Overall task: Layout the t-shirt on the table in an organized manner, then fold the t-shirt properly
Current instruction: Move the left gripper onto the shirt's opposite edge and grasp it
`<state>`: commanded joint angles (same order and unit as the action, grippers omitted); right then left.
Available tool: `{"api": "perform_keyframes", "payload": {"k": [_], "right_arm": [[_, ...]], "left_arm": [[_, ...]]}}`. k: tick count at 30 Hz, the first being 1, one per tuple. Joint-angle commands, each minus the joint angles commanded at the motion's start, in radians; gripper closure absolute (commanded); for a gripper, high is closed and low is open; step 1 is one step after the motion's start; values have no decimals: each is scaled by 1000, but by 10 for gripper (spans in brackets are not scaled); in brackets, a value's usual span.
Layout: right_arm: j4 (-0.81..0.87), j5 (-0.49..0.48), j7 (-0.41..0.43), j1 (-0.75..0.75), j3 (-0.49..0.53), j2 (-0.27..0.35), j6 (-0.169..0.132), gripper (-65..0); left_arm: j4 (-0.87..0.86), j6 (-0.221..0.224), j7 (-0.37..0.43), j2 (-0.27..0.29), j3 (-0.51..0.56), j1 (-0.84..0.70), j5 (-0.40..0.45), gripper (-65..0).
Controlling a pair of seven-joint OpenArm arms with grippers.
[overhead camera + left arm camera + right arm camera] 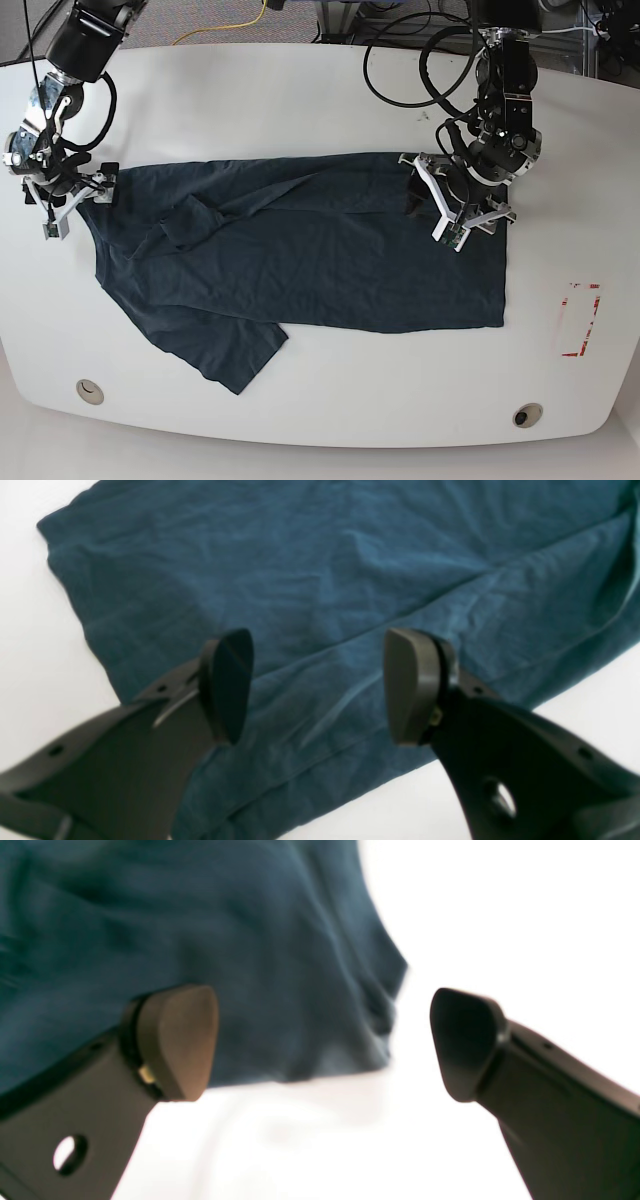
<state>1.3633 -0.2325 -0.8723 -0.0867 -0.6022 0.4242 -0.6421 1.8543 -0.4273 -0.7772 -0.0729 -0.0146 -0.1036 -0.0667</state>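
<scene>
White desk (330, 425), base view, shows two round holes, left (89, 391) and right (528, 415), along its near side, with a red tape mark (580, 320) farther back at the right. Beyond the holes, the navy T-shirt (300, 265) lies spread and wrinkled across the middle, one part angled toward the near left. At its far side, the left hand (320, 687) is over the shirt with fingers apart, and the right hand (325, 1045) is at a corner, fingers likewise apart; a yellow cable (222, 26) curves farthest back.
</scene>
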Motion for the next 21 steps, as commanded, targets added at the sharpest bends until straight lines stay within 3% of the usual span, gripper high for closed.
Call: {"api": "perform_keyframes", "payload": {"k": [7,11,17,21], "right_arm": [[-29,-3,14,2,-43,2,-6,-650],[-130,0,49,-6,-89,3,-54,-650],[-212,-8,71,-8,-109,23,-56,-647],[-215,-9,71,-3,-112,21,-56,-575]], "left_arm": [[0,-55,0,0,-21,0,0,-385],[14,-87,0,5,-55,2,0,-385],[14,-98,-2,0,-61,2,0,-385],[14,-98,-2,0,-69,2,0,-385]]}}
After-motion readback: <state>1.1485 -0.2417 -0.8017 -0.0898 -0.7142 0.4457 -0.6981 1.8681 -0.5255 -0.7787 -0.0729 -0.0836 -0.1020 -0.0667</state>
